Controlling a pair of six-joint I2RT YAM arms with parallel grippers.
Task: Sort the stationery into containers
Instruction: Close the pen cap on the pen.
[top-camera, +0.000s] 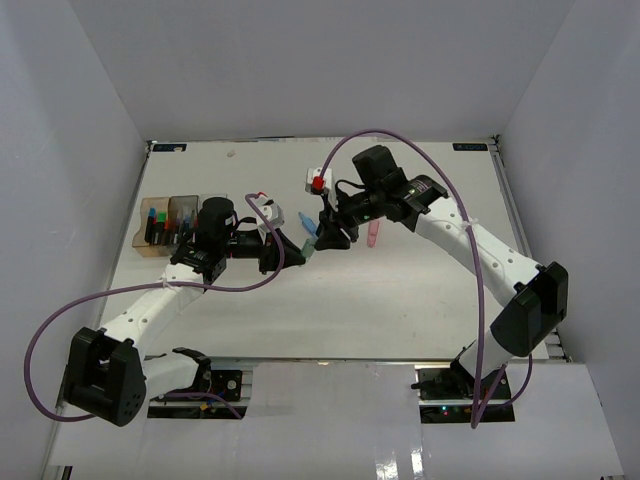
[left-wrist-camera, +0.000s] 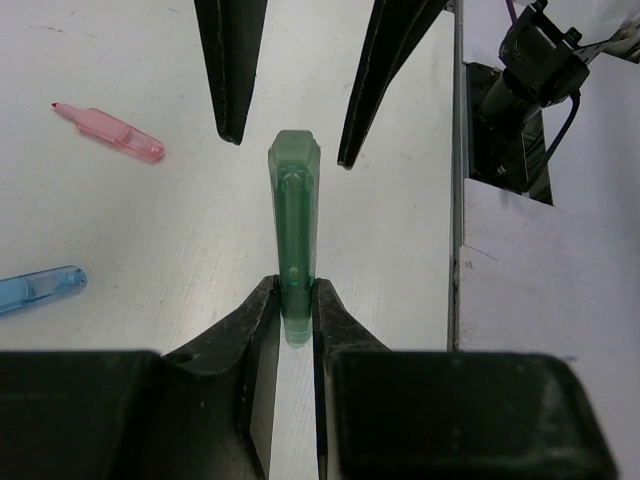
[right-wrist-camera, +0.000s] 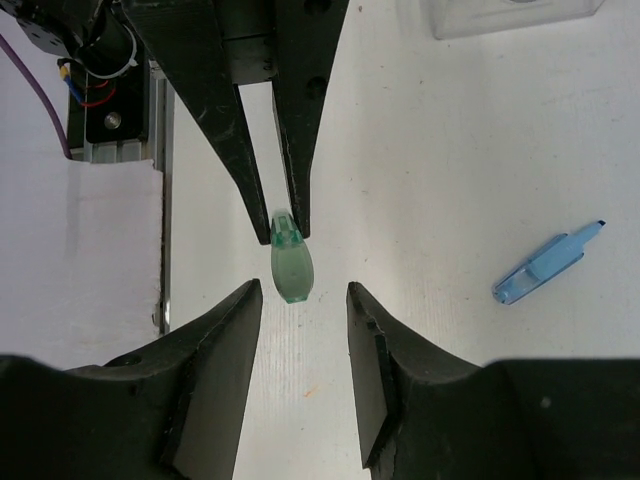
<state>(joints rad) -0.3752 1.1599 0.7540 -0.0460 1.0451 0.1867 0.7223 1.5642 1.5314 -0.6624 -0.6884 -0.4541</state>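
Observation:
My left gripper (left-wrist-camera: 293, 290) is shut on the narrow end of a green tapered piece (left-wrist-camera: 295, 210) and holds it above the table. It points at my right gripper (right-wrist-camera: 303, 295), which is open, its jaws either side of the piece's wide end (right-wrist-camera: 292, 262) without touching. In the top view the two grippers meet mid-table, left (top-camera: 290, 252) and right (top-camera: 328, 240). A pink tapered piece (top-camera: 373, 233) and a blue one (top-camera: 308, 225) lie on the table. The containers (top-camera: 170, 222) stand at the far left with highlighters inside.
The pink piece (left-wrist-camera: 110, 132) and blue piece (left-wrist-camera: 40, 288) lie left of the held piece in the left wrist view. The blue piece (right-wrist-camera: 550, 265) lies at the right in the right wrist view. A clear box corner (right-wrist-camera: 510, 15) shows at the top. White walls enclose the table.

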